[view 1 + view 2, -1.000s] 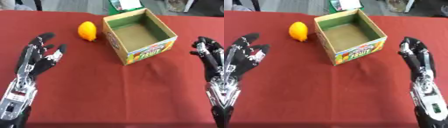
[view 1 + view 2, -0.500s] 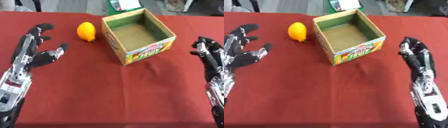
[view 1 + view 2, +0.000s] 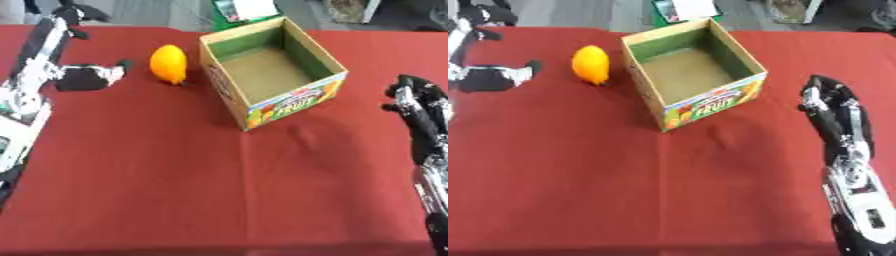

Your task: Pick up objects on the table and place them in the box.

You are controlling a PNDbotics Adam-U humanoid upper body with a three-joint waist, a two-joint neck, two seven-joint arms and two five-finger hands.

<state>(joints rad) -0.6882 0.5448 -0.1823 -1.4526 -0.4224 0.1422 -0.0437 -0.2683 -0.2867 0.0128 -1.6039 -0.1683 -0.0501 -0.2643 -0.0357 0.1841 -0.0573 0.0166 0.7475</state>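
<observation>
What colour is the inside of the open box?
Green walls and a plain brown floor inside the box, best seen in the left eye view.

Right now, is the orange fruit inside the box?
No, the orange fruit lies on the red table just left of the open box, which looks empty inside.

- Left hand (image 3: 61, 60) raised over the table's far-left corner, fingers spread straight, thumb out, holding nothing.
- Right hand (image 3: 829, 107) idle near the right edge, fingers relaxed.
</observation>
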